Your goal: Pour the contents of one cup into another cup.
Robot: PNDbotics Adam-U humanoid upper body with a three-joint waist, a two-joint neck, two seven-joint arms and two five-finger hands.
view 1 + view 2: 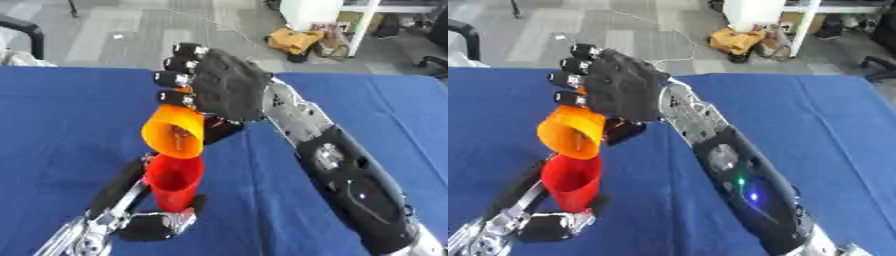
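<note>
An orange cup (175, 132) is tipped mouth-down over a red cup (174, 182), its rim just above the red cup's open mouth. My right hand (226, 85) is shut on the orange cup, fingers curled over its base, with the arm running in from the lower right. The red cup is held upright above the blue table (61, 125). My left hand (147, 217) is shut on the red cup, fingers and thumb wrapped round its lower part. What is inside either cup does not show.
The blue cloth covers the table to both sides of the cups. Beyond the far edge lie a grey floor, a yellow bag (294, 39) and white furniture (311, 12).
</note>
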